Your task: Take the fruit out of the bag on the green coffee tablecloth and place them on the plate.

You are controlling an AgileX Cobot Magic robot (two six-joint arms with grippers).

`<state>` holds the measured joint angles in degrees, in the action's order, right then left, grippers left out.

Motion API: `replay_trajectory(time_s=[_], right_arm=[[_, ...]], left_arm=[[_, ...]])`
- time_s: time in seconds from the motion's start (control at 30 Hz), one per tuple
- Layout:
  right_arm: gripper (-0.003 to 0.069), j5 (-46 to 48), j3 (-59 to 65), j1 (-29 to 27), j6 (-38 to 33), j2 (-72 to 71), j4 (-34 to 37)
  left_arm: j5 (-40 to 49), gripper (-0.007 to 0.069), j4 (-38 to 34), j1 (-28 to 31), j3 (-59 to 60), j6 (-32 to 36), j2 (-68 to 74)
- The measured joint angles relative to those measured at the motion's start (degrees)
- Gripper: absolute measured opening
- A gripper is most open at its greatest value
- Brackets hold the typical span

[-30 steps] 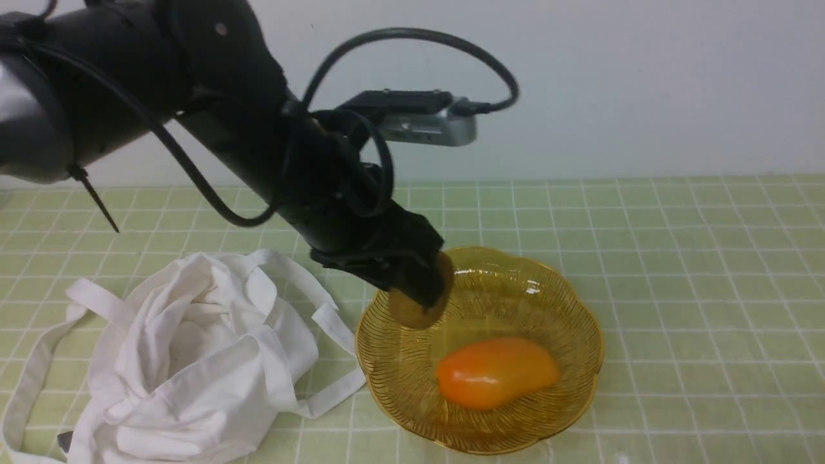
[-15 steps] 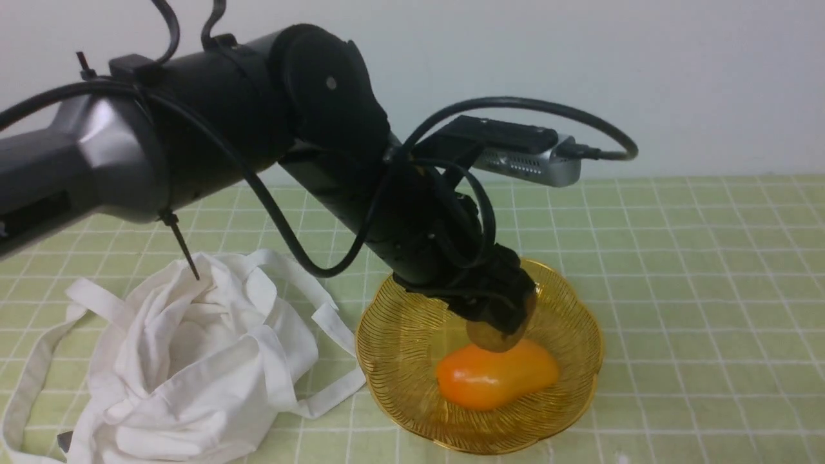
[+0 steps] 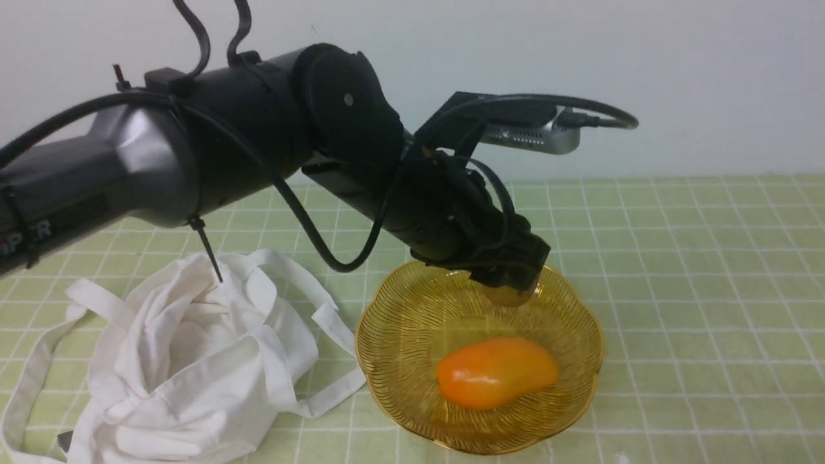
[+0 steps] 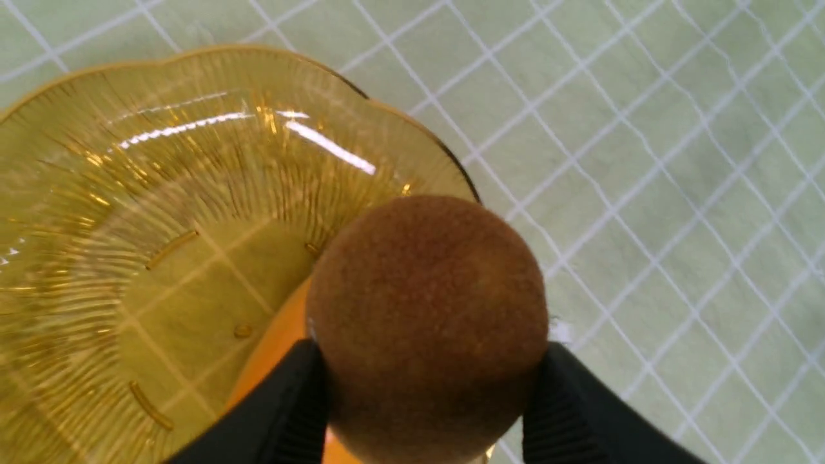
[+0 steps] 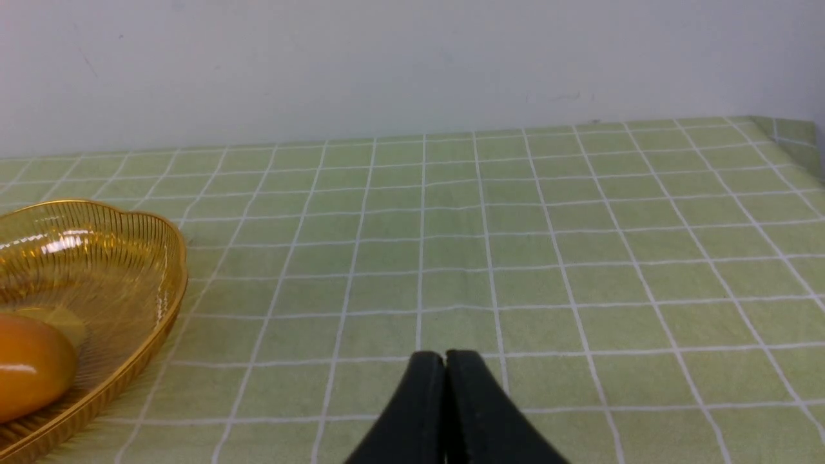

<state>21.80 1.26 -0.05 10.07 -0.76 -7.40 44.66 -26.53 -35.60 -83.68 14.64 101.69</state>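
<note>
Left arm point(image 3: 129, 167) shows partial lettering "P R".

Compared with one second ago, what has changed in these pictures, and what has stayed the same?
The left end effector, shut on the fruit, carried it rightward from the left rim of the plate to over the plate's middle. It has not let go. The bag, plate and orange fruit stayed in place.

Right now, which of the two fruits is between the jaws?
The small brown rough-skinned fruit, clamped by the left gripper over the plate. The bigger glossy orange fruit lies free in the plate.
</note>
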Motion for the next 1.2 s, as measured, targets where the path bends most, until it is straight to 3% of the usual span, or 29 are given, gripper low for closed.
replay_trajectory(time_s=[0.17, 0.5, 0.8, 0.9, 1.0, 1.13, 1.2], right_arm=[[-0.001, 0.0, 0.0, 0.0, 0.0, 0.0, 0.0], [-0.001, 0.0, 0.0, 0.0, 0.0, 0.0, 0.0], [-0.001, 0.0, 0.0, 0.0, 0.0, 0.0, 0.0], [-0.001, 0.0, 0.0, 0.0, 0.0, 0.0, 0.0], [-0.001, 0.0, 0.0, 0.0, 0.0, 0.0, 0.0], [-0.001, 0.0, 0.0, 0.0, 0.0, 0.0, 0.0], [-0.001, 0.0, 0.0, 0.0, 0.0, 0.0, 0.0]], left_arm=[[-0.76, 0.0349, -0.11, 0.0, 0.0, -0.05, 3.47], [-12.53, 0.0395, 1.41, 0.54, 0.0, -2.12, 10.97], [-12.47, 0.065, 3.45, 0.83, -0.06, -2.96, 14.84], [-10.17, 0.0654, 4.1, 1.23, -0.8, -2.96, 14.21], [-6.35, 0.057, 7.24, 1.79, -2.04, -4.08, 11.1], [0.68, 0.0196, 15.45, 2.49, -2.78, -10.31, 2.0], [3.18, 0.0082, 18.6, 2.68, -2.78, -12.5, -2.05]])
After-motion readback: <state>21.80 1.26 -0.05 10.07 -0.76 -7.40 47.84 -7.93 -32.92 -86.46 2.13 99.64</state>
